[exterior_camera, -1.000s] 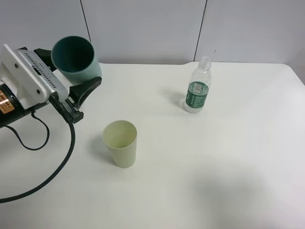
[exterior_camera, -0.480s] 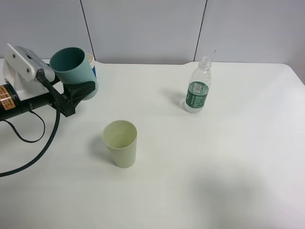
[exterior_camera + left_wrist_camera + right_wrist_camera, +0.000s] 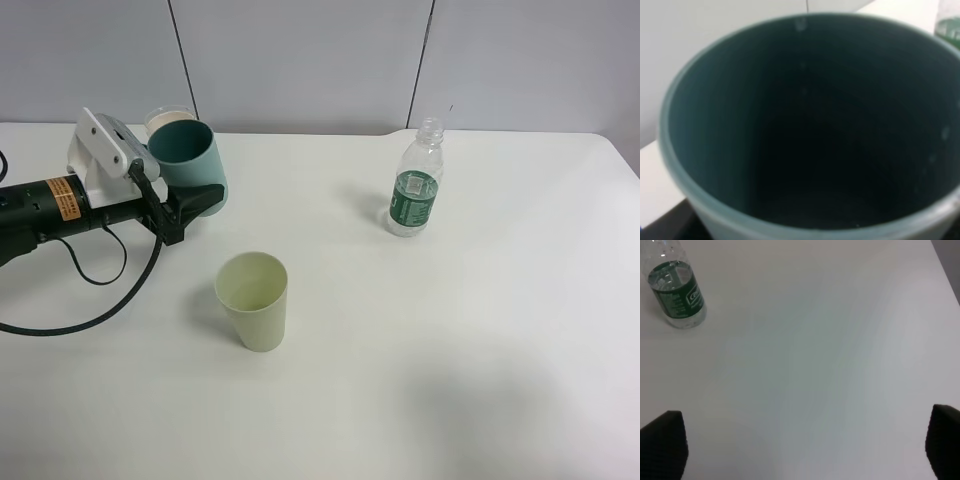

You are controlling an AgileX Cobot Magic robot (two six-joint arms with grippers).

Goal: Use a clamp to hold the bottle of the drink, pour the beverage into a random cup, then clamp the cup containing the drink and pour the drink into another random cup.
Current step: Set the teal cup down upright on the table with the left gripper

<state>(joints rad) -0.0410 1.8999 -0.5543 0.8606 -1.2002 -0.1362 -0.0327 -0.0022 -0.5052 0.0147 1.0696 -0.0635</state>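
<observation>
My left gripper is shut on the teal cup, holding it near upright just above the table at the back left. That cup's dark inside fills the left wrist view, with droplets on its wall; I cannot tell if liquid lies in it. The pale yellow-green cup stands upright in front and to the right of it, apart. At the back right of centre stands the clear, uncapped bottle with its green label, also seen as the bottle in the right wrist view. My right gripper is open over bare table.
A blue paper cup shows its white rim just behind the teal cup. The left arm's black cable loops over the table at the left. The white table stretches to the right and front.
The left arm has come down and moved right with the teal cup, which has turned from tilted to near upright. The yellow-green cup and the bottle have stayed put.
</observation>
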